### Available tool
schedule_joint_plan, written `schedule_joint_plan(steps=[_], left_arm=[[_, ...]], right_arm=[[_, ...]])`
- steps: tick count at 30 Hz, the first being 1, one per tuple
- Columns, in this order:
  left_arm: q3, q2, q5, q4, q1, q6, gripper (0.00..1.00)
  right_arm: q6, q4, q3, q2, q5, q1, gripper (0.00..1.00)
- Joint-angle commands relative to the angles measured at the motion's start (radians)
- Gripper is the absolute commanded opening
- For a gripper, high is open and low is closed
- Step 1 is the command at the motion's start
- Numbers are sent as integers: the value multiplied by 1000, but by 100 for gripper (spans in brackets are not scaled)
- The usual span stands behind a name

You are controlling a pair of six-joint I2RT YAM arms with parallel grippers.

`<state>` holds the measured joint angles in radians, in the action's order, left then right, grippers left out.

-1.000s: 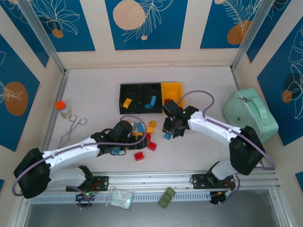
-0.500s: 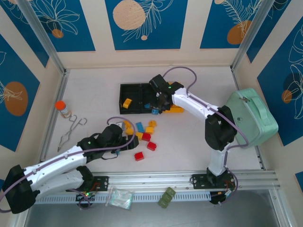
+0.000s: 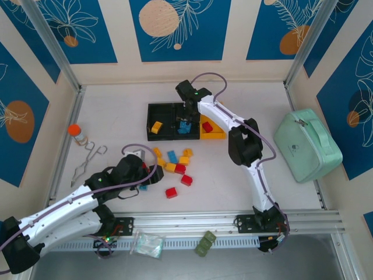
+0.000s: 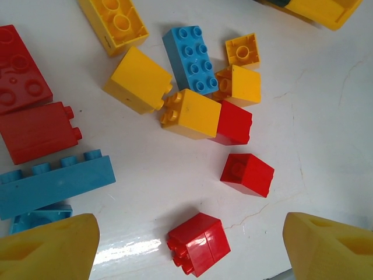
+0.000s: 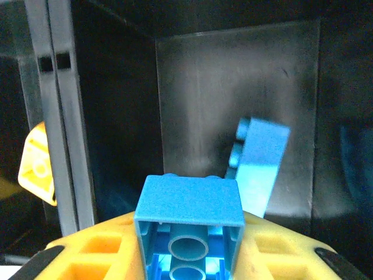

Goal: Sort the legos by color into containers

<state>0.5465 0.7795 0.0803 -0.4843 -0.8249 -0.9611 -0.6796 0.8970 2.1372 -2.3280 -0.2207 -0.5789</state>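
Close to me, the left arm lies low over the table. It comes in from the near left corner and bends toward the pile. The left gripper [image 3: 149, 174] hangs over the near left edge of the loose bricks [image 3: 175, 166]. Its two yellow fingers [image 4: 49, 248] are spread wide apart and hold nothing. In its own camera a small red brick [image 4: 197, 244] lies on the table in the gap, apart from both fingers.

Just past that, a second red brick [image 4: 247, 174] sits alone. A third red brick [image 4: 233, 122] touches a yellow brick [image 4: 191, 112]. A flat blue brick [image 4: 189, 58] lies bumps-up beside them. Off to one side a long blue brick [image 4: 55, 184] lies on its side next to a big red block [image 4: 38, 131].

The right arm rises from the near right edge. It stretches a long way across the table and bends left at its elbow. The right gripper [image 3: 185, 112] is at the far row of three bins, over the middle black bin [image 3: 186, 138]. Its fingers [image 5: 99, 256] are squeezed on a held blue brick [image 5: 189, 224], one on each side. The brick's hollow bottom faces the wrist camera. It is inside the black bin, above the floor.

Deeper in that bin a blue brick [image 5: 259, 163] lies on the floor. The left black bin [image 3: 166, 116] has a yellow piece [image 3: 156, 126] in it. The yellow bin [image 3: 217, 134] has a red piece [image 3: 207, 126] in it.
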Motion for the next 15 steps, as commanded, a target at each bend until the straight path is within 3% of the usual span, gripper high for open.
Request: schedule_joint_plan(steps=[1,7,11,15], left_arm=[[-10,-13,10,-22,13,-1,82],[-17,-23,10,-28,23,2,82],[-23,-21,4,-23,27,-1,82],[-22,-20,10,-49,31,-11,82]], right_arm=[[12,85,96,-51,15,5,36],[1,109,139,-62,-3,-1,49],[4,116,118,-25,-16,-6,50],[8,53,-8,82,-21,-16,50]])
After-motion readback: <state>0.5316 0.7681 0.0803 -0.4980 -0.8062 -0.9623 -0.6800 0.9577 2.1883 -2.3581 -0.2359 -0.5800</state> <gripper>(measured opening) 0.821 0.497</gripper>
